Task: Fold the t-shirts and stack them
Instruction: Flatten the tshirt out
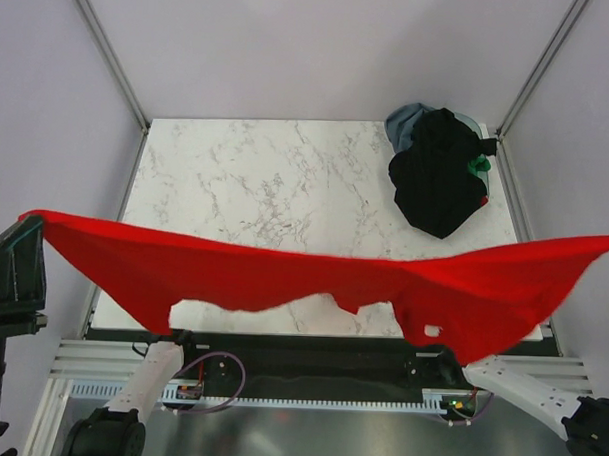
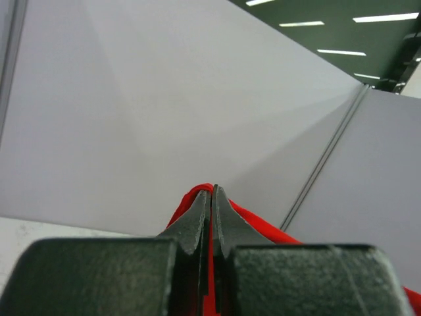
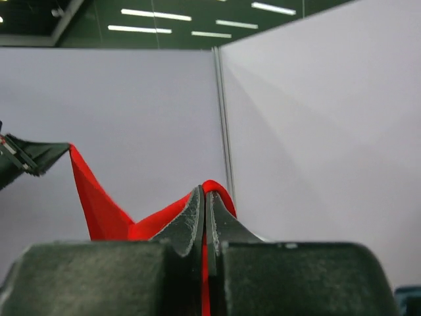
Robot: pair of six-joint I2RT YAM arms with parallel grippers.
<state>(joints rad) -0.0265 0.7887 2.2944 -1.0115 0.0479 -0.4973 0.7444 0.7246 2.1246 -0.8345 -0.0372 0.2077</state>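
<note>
A bright red t-shirt (image 1: 313,273) hangs stretched wide in the air across the front of the table, held at both ends. My left gripper (image 1: 28,221) is at the far left, shut on one end; the left wrist view shows red cloth (image 2: 263,224) pinched between the closed jaws of the left gripper (image 2: 212,191). My right gripper (image 3: 204,192) is shut on the other end of the red cloth (image 3: 105,210). It lies beyond the right edge of the top view. A black t-shirt (image 1: 441,178), a grey-blue one (image 1: 406,122) and a bit of green one (image 1: 477,166) lie piled at the back right.
The white marble table (image 1: 256,176) is framed by pale walls with metal corner posts (image 1: 111,51). The arm bases and a cable rail (image 1: 309,388) run along the near edge. The right arm's link (image 1: 529,388) reaches off to the lower right.
</note>
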